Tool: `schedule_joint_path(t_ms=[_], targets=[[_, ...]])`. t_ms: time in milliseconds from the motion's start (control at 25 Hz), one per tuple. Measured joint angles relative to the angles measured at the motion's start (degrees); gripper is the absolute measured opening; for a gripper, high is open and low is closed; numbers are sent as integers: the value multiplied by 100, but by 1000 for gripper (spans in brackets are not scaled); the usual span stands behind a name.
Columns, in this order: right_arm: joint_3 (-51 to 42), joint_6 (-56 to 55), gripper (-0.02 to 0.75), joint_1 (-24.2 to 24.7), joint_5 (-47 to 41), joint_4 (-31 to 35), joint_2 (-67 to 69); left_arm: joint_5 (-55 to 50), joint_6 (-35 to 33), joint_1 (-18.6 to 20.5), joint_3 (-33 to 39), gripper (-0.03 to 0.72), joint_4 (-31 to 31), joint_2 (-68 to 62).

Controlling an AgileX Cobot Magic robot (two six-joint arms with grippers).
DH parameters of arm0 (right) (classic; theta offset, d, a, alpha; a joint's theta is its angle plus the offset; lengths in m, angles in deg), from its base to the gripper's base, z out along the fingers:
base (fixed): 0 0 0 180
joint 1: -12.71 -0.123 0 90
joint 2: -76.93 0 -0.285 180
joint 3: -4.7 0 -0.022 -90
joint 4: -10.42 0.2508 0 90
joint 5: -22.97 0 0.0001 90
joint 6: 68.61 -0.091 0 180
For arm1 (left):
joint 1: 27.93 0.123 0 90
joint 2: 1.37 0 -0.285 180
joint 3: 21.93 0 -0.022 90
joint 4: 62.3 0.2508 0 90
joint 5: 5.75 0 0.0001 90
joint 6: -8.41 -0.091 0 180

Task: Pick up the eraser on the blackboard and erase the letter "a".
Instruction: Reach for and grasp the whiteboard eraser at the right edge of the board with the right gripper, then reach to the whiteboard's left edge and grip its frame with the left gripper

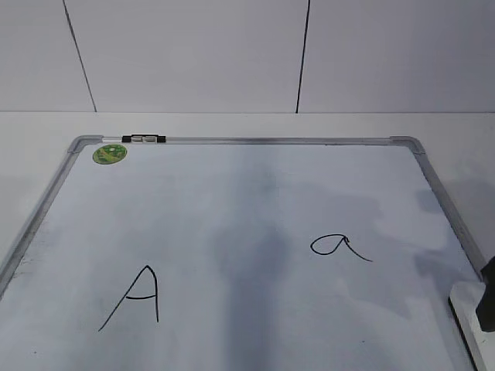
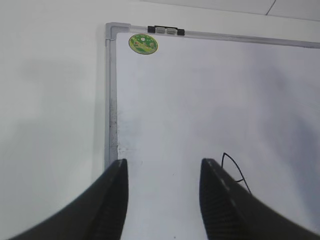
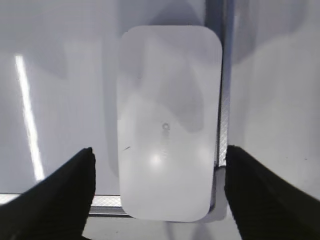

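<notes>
The blackboard (image 1: 247, 193) is a white board with a silver frame, lying flat. The letter "a" (image 1: 332, 246) is written right of its middle. The eraser (image 3: 167, 120), a white rounded block, lies at the board's near right corner against the frame (image 3: 223, 75); it shows partly in the exterior view (image 1: 473, 340). My right gripper (image 3: 159, 150) is open, one finger on each side of the eraser's near end, apart from it; it shows as a black part at the exterior view's right edge (image 1: 487, 297). My left gripper (image 2: 164, 162) is open and empty above the board's left part.
A larger capital "A" (image 1: 135, 297) is at the near left; part of it shows by my left gripper's right finger (image 2: 235, 167). A green sticker (image 1: 110, 154) and a small black-and-white clip (image 1: 144, 139) sit at the far left corner. A white tabletop (image 2: 50, 100) surrounds the board.
</notes>
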Motion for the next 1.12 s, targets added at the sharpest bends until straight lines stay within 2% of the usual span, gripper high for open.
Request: schedule_joint_path(t_ms=[280, 1120], targets=[[0, -40, 669, 0, 29, -161, 0, 284, 0, -240, 0, 355, -100, 0], [9, 67, 668, 0, 140, -227, 655, 294, 0, -240, 0, 354, -139, -24]])
